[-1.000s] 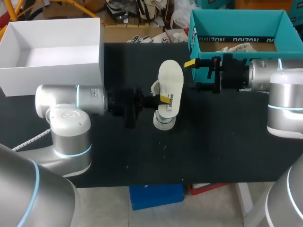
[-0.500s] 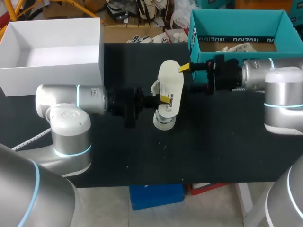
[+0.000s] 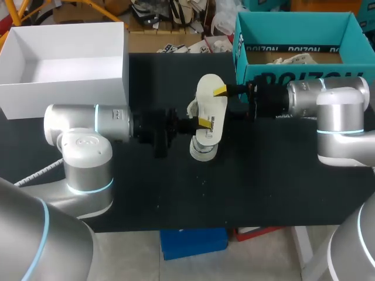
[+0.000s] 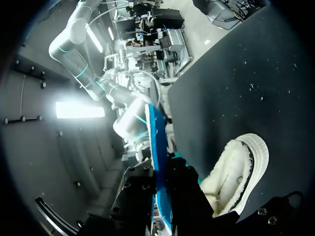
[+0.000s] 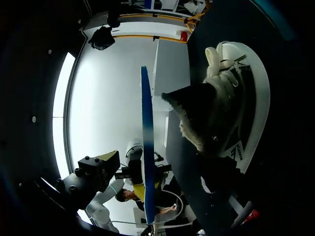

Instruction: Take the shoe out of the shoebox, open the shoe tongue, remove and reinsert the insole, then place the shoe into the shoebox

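A white shoe [image 3: 203,147] with fleecy lining stands mid-bench [image 3: 263,175], flat on its sole. Its insole [image 3: 211,100], cream-faced with a blue edge, is held level over it, clear of the shoe's mouth. The open teal shoebox [image 3: 240,44] sits at the back right.

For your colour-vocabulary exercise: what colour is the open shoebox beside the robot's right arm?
The shoebox is teal, and it shows best in the head view.

Fleecy-lined shoe [image 4: 236,169], smooth blue insole [image 5: 146,147], matt black table [image 3: 263,187], teal cardboard shoebox [image 3: 293,26]
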